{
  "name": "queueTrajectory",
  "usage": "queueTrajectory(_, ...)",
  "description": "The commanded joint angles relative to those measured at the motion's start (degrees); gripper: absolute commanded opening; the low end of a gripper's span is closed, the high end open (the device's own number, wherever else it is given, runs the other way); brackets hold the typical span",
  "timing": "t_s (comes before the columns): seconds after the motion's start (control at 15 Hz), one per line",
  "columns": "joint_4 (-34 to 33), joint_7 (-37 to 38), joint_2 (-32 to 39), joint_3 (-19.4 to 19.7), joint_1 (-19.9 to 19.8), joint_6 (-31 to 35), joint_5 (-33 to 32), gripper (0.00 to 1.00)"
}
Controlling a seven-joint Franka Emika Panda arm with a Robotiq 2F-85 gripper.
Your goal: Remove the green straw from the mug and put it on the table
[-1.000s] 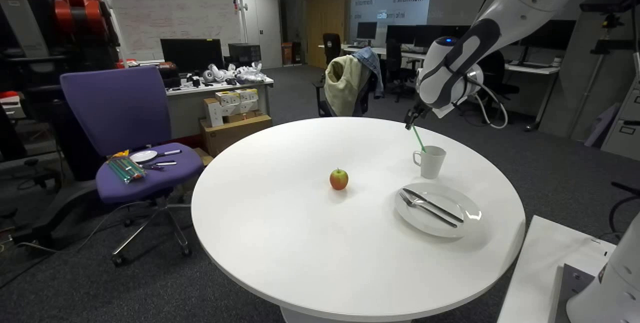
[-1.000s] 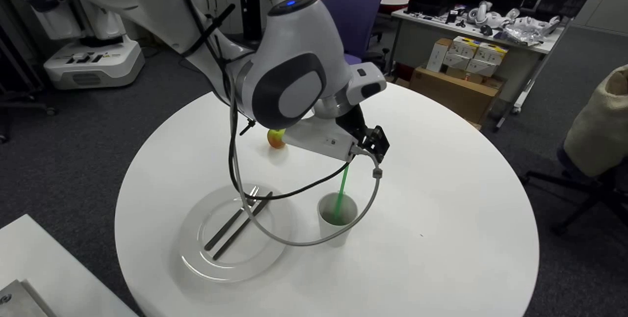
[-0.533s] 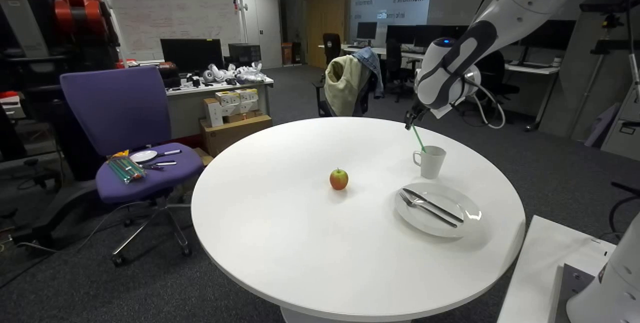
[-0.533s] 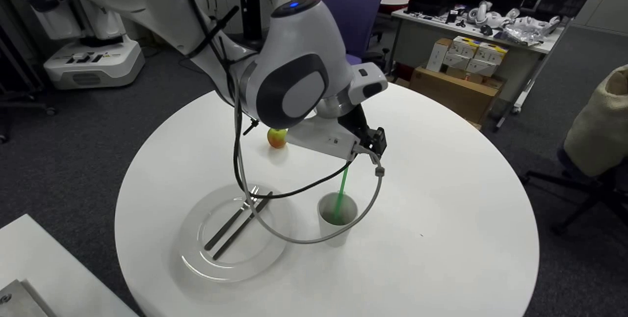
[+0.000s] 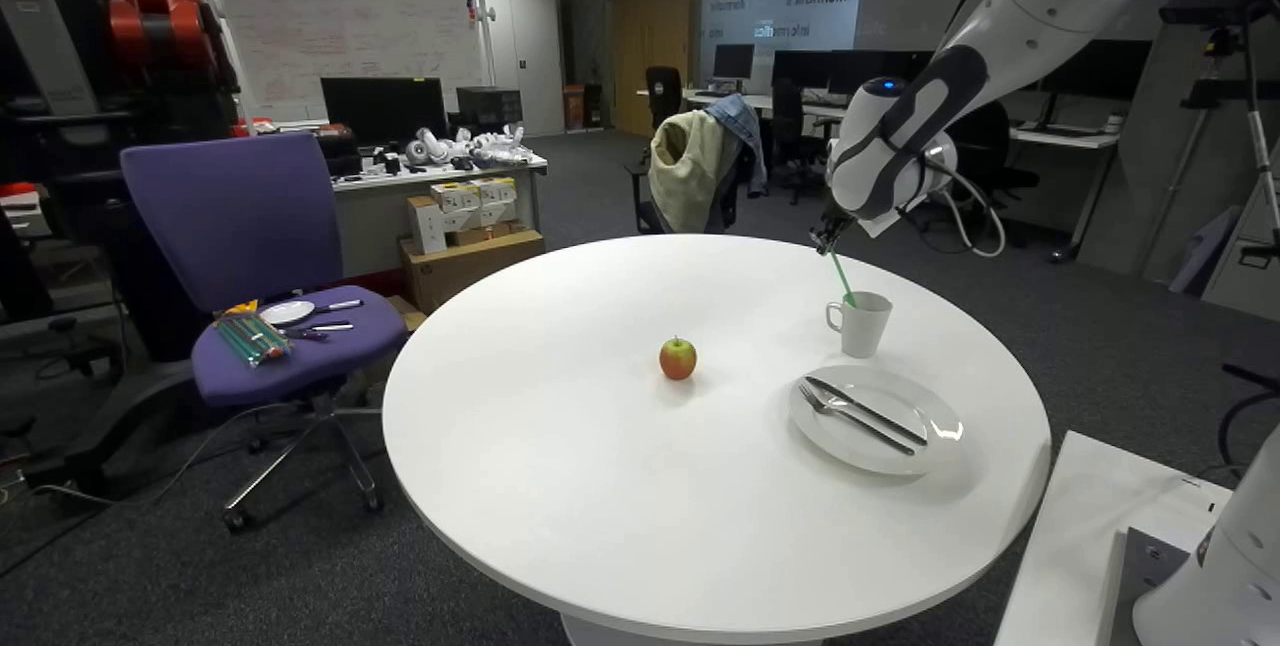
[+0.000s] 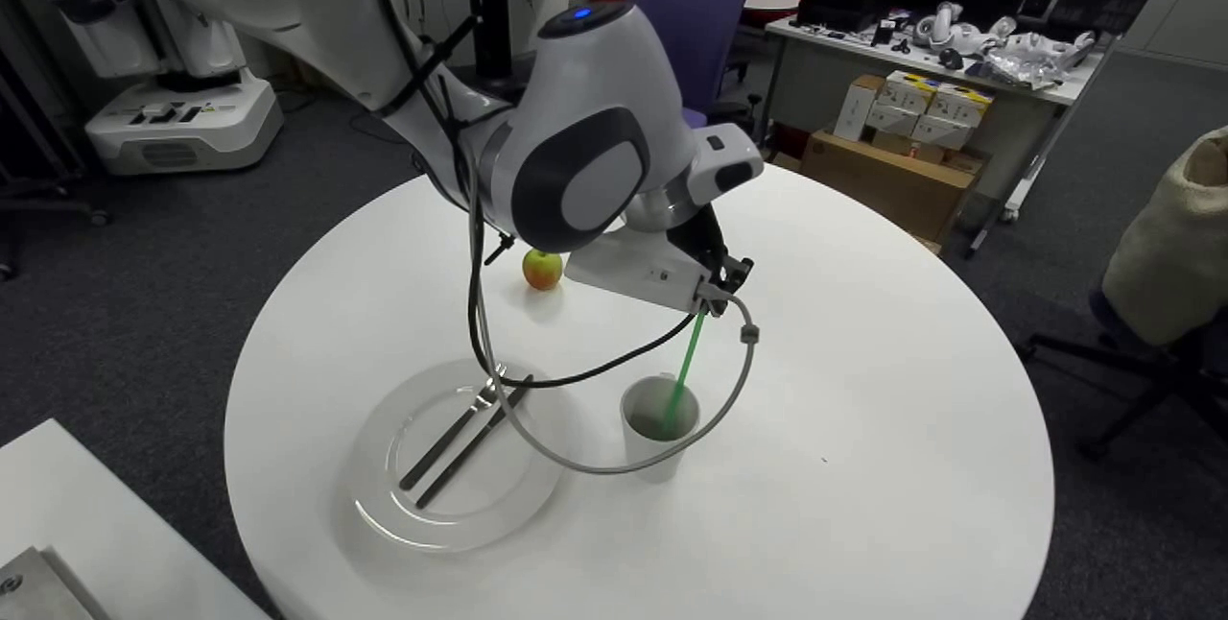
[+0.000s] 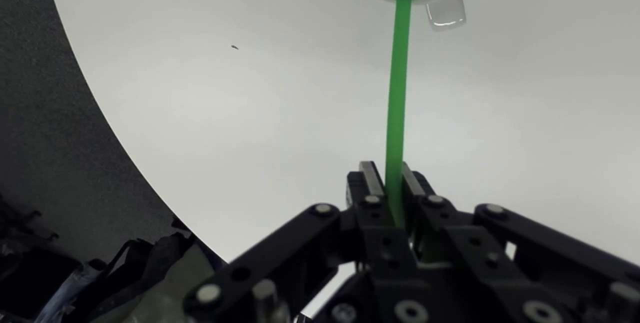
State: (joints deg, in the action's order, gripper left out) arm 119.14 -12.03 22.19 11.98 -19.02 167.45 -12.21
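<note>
Robotiq gripper | nearly closed, pinching green straw | lower end inside white mug | risk: sideways pull could tip mug

Mug on table; in an exterior view, plate just before it, apple left of both. Knife and fork side by side on plate, fork nearer me. Straw with lower end in mug, upper part inside gripper. Farther left, chair beyond table, packet on it.
</note>
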Motion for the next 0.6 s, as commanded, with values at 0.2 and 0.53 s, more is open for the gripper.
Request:
queueTrajectory(0.2,-1.85,-0.29,0.58,0.79,0.34,0.05,0.96,0.46)
queueTrajectory(0.53,-2.32,0.15,0.8,1.45,0.59,-0.23,0.7,0.0)
